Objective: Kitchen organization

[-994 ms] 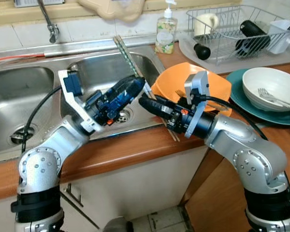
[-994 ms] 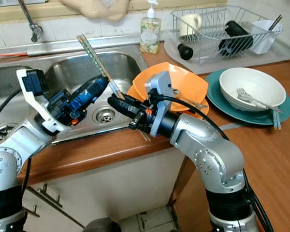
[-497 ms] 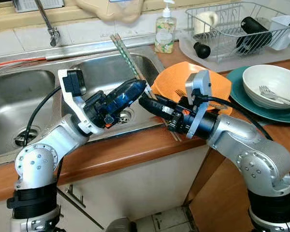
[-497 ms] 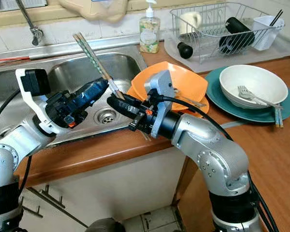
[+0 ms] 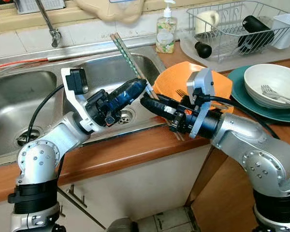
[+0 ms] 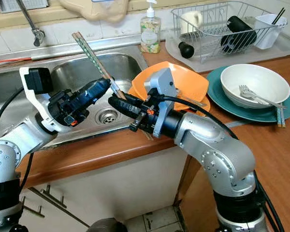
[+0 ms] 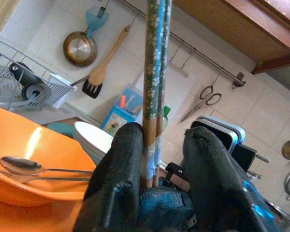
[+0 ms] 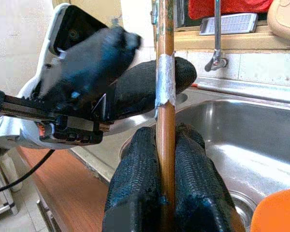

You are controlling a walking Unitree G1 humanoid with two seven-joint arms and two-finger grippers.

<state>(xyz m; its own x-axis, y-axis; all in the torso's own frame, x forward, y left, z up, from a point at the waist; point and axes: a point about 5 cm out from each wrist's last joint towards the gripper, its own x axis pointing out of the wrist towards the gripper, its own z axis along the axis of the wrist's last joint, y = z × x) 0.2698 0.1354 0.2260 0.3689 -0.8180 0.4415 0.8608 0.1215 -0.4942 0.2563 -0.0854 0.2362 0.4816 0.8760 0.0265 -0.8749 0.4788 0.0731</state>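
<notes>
A pair of patterned chopsticks (image 5: 128, 58) stands tilted over the front rim of the right sink basin (image 5: 101, 67). My right gripper (image 5: 146, 102) is shut on their lower part; in the right wrist view its fingers (image 8: 137, 159) clamp the brown shaft (image 8: 165, 43). My left gripper (image 5: 140, 86) comes in from the left at the same spot, just above the right one. In the left wrist view the chopsticks (image 7: 155, 72) run between its two fingers, resting against one finger (image 7: 128, 145) with a gap to the other.
An orange plate (image 5: 217, 82) with a spoon and fork lies on the wooden counter behind my right arm. A white bowl (image 5: 270, 84) with a fork sits on a teal plate. A dish rack (image 5: 232, 29) and soap bottle (image 5: 166, 34) stand at the back.
The head view has shifted slightly. Both grippers stay together at the chopsticks over the sink rim, with no clear change in grip.
</notes>
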